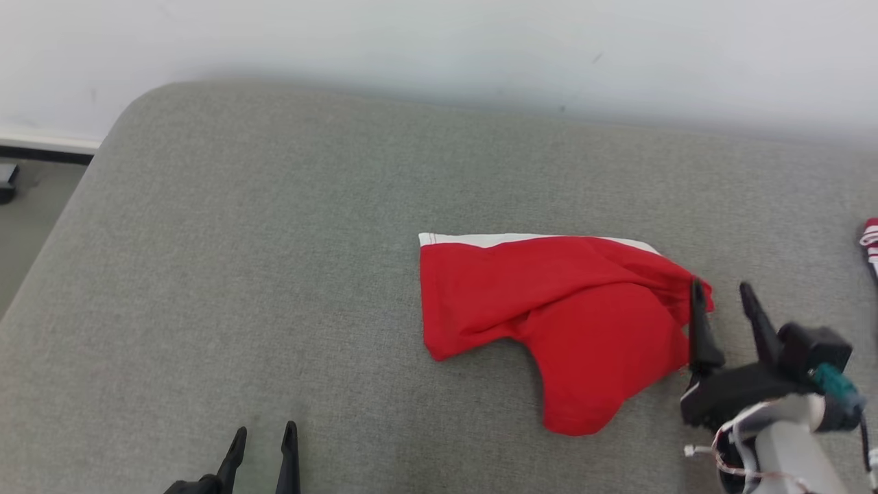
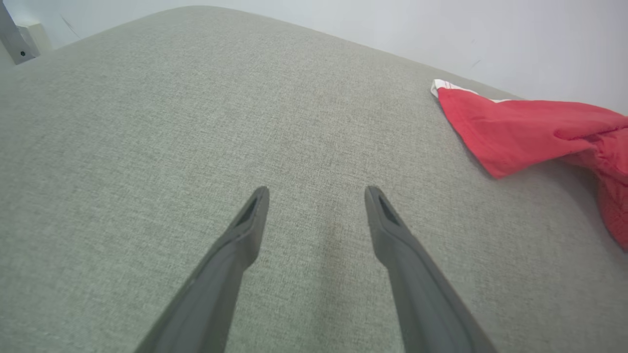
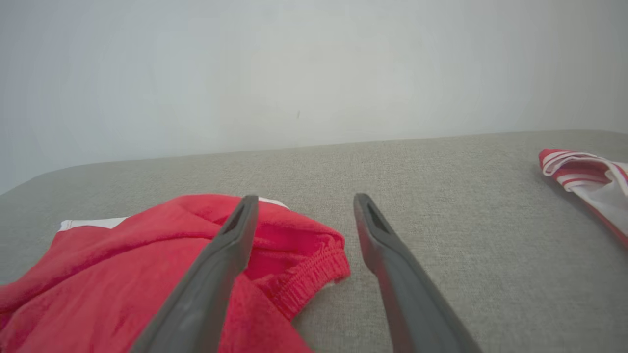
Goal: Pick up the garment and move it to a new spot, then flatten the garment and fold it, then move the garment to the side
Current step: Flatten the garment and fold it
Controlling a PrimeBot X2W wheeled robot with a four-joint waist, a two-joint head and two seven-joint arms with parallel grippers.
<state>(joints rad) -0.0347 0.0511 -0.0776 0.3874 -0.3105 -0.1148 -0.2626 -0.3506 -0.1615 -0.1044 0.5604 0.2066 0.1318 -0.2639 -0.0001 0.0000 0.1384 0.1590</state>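
As the head view has it, the garment (image 1: 549, 309) lies on the cushion (image 1: 274, 206), long axis left-right, its right end at the right gripper (image 1: 720, 285); the left gripper (image 1: 265, 429) sits well apart. Left wrist: fingers spread, empty. Right wrist: fingers spread, gripping nothing, the elastic hem between them; red, rumpled, white-banded.

Head camera looks down on the cushion (image 1: 274, 274); both wrist cameras skim it low, sharing the garment (image 1: 549, 309).

One red garment (image 1: 549, 309); one striped garment (image 1: 871, 243); two pincers (image 1: 265, 427) (image 1: 720, 285).
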